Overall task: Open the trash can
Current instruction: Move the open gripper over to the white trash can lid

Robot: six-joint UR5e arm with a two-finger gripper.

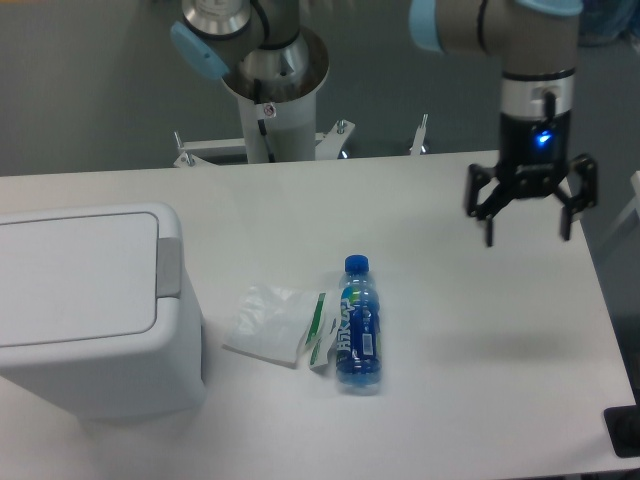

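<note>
At the table's left edge the large white boxy plastic trash can (pixel 90 310) is sitting, lid down | black two-finger gripper (pixel 528 236) is hovering far right, well apart from it | jaws are spreading wide, gripping nothing | blue plastic bottle (pixel 358 328) is lying between them

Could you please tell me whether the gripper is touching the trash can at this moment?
Apart. The fixed camera shows the gripper open above the table's right side, while the trash can sits at the far left, with the bottle and bare table between them.
</note>
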